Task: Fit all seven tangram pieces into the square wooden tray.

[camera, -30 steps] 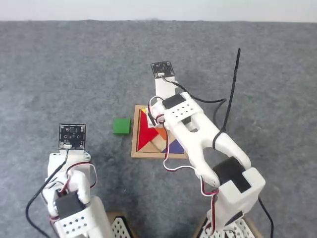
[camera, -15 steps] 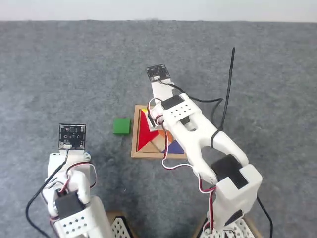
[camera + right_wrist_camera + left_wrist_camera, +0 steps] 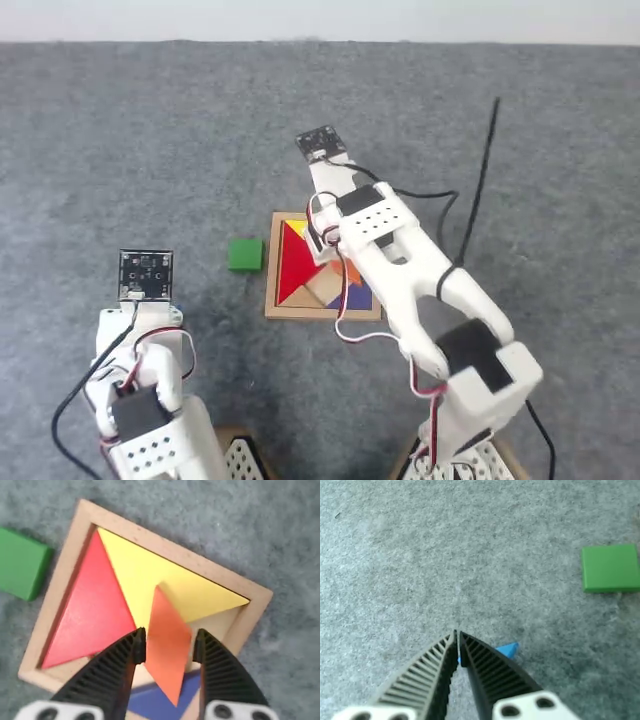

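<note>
Since the earlier frame, the right arm has swung rightward over the tray (image 3: 175, 556). Right fingers (image 3: 120, 665) are part open around the orange piece (image 3: 167, 652), which is tilted above the tray beside the yellow piece (image 3: 150, 565). Left fingers (image 3: 432, 672) are together, gripping nothing. Judged light, stiff and slippery: hold mid-length across its parallel edges.

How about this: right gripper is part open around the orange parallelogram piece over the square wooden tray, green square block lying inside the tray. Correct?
No. The green square block lies on the grey mat beside the square wooden tray; the high view shows it.
</note>
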Controlling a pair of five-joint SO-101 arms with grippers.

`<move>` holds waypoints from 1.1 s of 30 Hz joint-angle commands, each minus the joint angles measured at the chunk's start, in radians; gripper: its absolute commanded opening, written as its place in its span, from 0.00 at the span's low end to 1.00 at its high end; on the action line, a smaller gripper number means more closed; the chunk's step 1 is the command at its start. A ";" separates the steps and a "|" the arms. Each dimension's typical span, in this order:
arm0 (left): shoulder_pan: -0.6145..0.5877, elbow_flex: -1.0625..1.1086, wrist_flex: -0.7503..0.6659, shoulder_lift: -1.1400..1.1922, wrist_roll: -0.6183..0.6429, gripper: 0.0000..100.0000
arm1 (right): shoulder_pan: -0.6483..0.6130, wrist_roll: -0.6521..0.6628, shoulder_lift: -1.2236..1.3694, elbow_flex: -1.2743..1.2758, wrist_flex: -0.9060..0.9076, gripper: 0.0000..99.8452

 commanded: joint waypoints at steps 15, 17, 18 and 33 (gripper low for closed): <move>-0.002 -0.004 0.003 -0.018 -0.008 0.02 | -0.117 0.597 -0.435 0.606 -0.395 0.20; -0.002 -0.004 0.003 -0.018 -0.008 0.02 | -0.099 0.641 -0.504 0.707 -0.498 0.20; -0.002 -0.004 0.003 -0.018 -0.008 0.02 | -0.081 0.672 -0.533 0.747 -0.544 0.20; -0.002 -0.004 0.003 -0.018 -0.008 0.02 | 0.018 0.947 -0.366 0.868 -0.883 0.20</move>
